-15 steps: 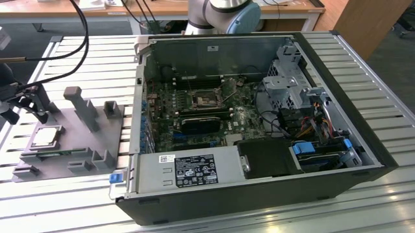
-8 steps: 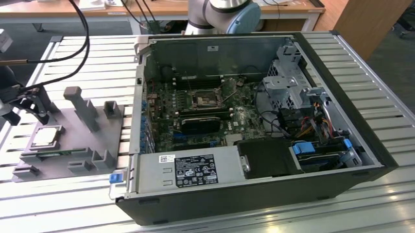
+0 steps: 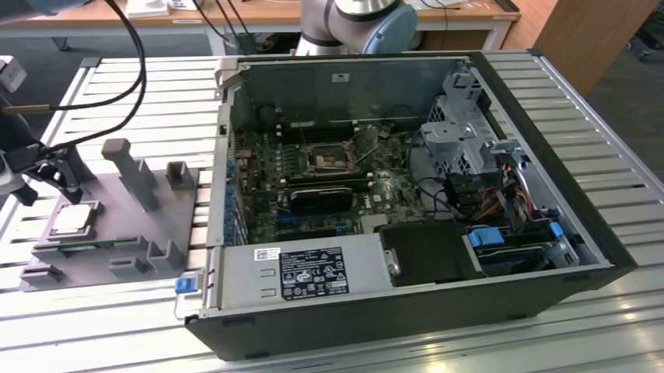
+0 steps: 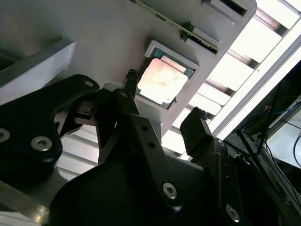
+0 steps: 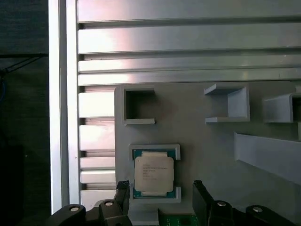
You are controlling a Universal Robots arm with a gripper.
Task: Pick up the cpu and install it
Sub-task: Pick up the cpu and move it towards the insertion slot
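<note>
1. My jaws are spread wide and hold nothing. In the first wrist view one dark fingertip [image 5: 123, 189] stands on each flank of the cpu, with a gap on both sides.
2. The cpu [image 5: 154, 173] lies flat between those fingertips, silvery plate up. It is seated in a square pocket with a raised pale rim. The second wrist view shows the same chip [image 4: 162, 81] beyond my black finger links, and I see no contact with it.
3. That pocket belongs to a grey holder [image 3: 155, 221], which also carries several open box-shaped pockets and upright posts. A green circuit strip [image 5: 176, 220] lies in a slot just beside the cpu's pocket.
4. The holder rests on a slatted metal desk [image 5: 188, 42], whose ribs run out past the holder's edge.
5. In the exterior view I hang over the holder at the exterior view's left, close above the cpu [image 3: 73, 220]. I cannot tell how close.
6. Farther off, toward the exterior view's right, an open computer case [image 3: 539, 155] lies on its side on the desk, well apart from the cpu.
7. Inside the case, the motherboard's square socket [image 3: 330, 158] sits near the middle. A long black card [image 3: 326, 196] is just beside it.
</note>
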